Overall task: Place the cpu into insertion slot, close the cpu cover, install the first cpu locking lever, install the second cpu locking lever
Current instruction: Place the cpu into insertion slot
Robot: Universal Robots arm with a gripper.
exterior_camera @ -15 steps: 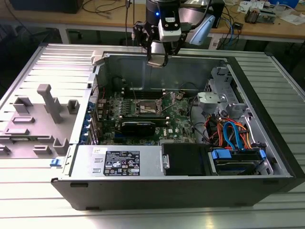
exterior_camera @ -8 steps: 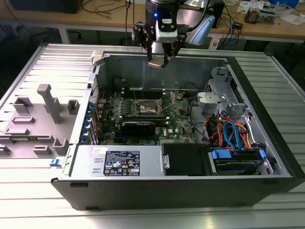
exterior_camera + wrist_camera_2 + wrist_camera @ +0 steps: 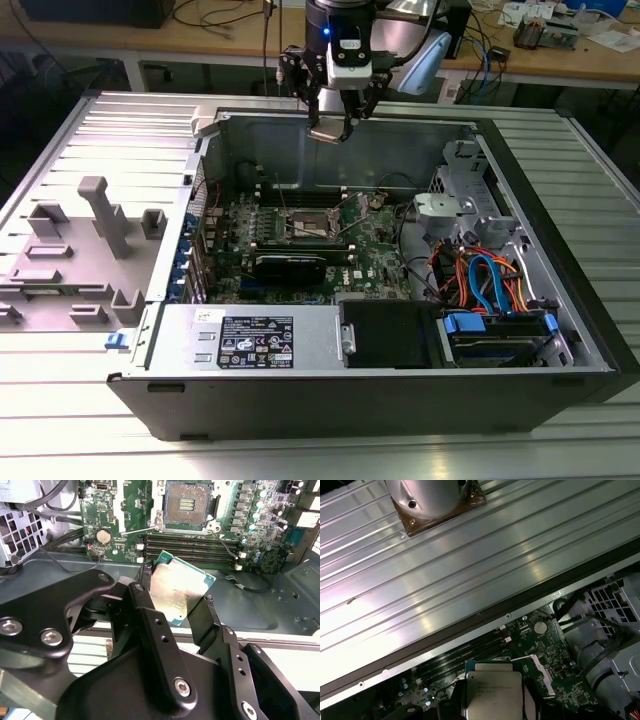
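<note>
My gripper point(image 3: 336, 118) hangs above the rear wall of the open computer case point(image 3: 560, 250), shut on the cpu point(image 3: 328, 132). In the second wrist view, the black fingers point(image 3: 145, 605) clamp two opposite edges of the cpu point(image 3: 175, 597), a silver-topped square chip on a green carrier, tilted. The cpu point(image 3: 492, 692) also shows in the first wrist view. The insertion slot point(image 3: 187, 505) lies well below on the green board, its contact field bare; in the exterior view the insertion slot point(image 3: 310, 224) is mid-board. A thin bright lever point(image 3: 137, 530) sticks out from its corner. The cpu cover stands open beside the slot.
Long black memory slots point(image 3: 190, 547) run beside the socket. A black card point(image 3: 290, 265), coloured cables point(image 3: 480, 275) and a drive bay point(image 3: 495, 335) fill the case. Grey fixtures point(image 3: 95, 230) stand at the exterior view's left on the ribbed metal table point(image 3: 445, 580).
</note>
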